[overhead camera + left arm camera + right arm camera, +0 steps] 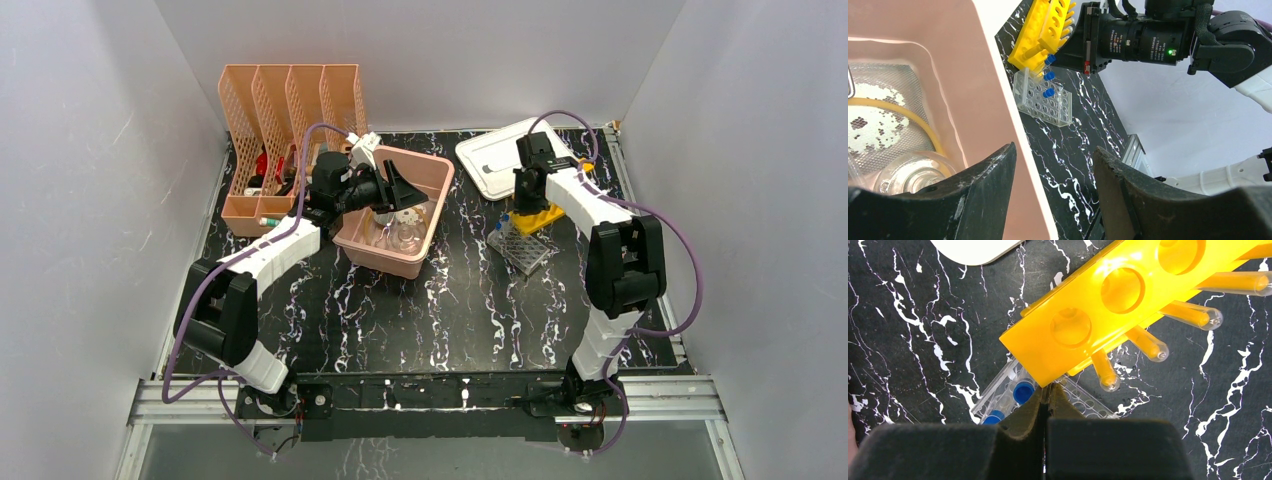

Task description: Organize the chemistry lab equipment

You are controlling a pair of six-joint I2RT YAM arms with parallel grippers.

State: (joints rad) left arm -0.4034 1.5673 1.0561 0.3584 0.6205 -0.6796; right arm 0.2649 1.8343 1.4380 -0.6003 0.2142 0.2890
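My right gripper (527, 200) (1046, 386) is shut, its tips beside a corner of the yellow tube rack (538, 217) (1108, 305). The rack stands on the table, its end beside the clear tube rack (522, 248) (1003, 392), which holds blue-capped vials (1023, 391). My left gripper (405, 190) (1053, 150) is open and empty, held above the pink tub (395, 262) (993, 75), pointing to the right. Inside the tub lie a clear glass dish (903, 175) and a yellow rubber tube (908, 117). Both racks also show in the left wrist view, the yellow one (1040, 35) above the clear one (1045, 100).
The tub's white lid (495, 160) lies at the back right, just behind the right gripper. The peach mesh file holder (285, 100) stands at the back left with items in it. White walls close in the table on three sides.
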